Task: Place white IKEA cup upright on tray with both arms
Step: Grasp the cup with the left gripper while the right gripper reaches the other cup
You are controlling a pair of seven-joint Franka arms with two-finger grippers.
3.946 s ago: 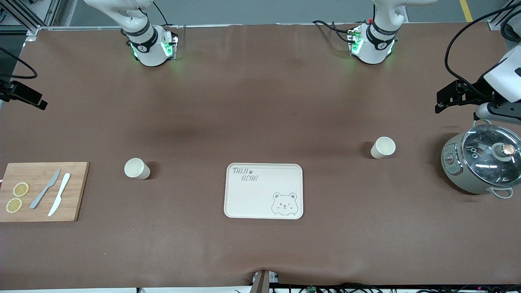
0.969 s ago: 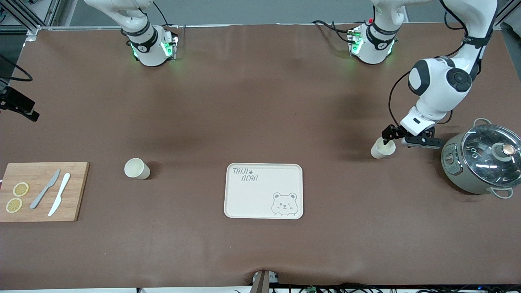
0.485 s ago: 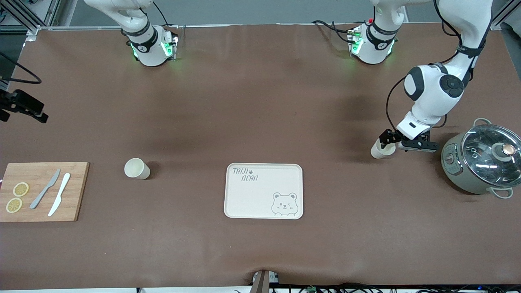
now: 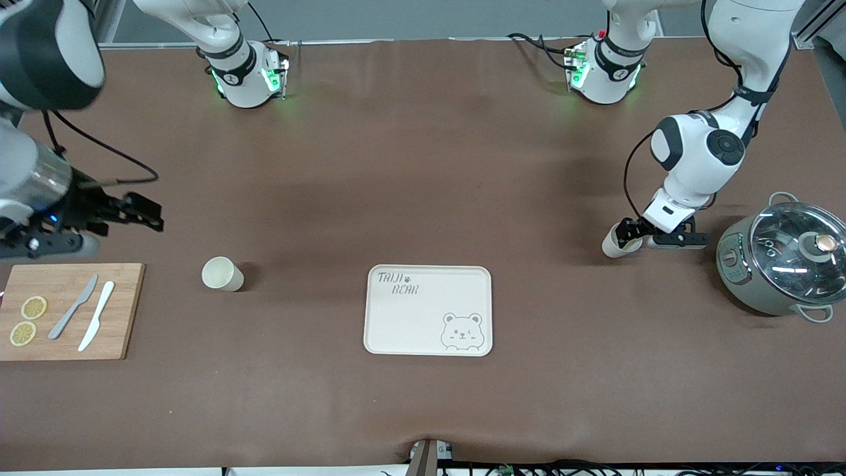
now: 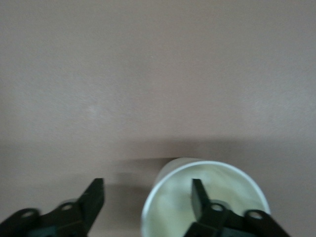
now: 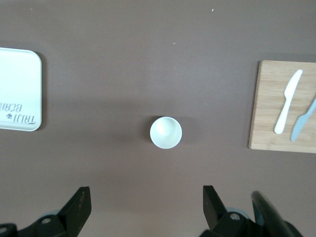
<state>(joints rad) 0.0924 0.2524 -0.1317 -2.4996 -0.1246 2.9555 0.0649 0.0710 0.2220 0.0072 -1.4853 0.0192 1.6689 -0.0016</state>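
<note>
Straddling a cup's [image 5: 205, 197] rim, the left gripper's [image 5: 148, 200] fingers are not yet clenched. Right gripper [image 6: 143, 207] hovers released. An off-centre pinch could tip the cup.

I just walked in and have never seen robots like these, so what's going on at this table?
Two robot arms are fetching white cups for the empty tray. The left gripper is down at the cup near the pot, one finger inside its rim and one outside. The right gripper, fingers open, hovers above the cup near the cutting board. Both cups stand upright on the table.
</note>
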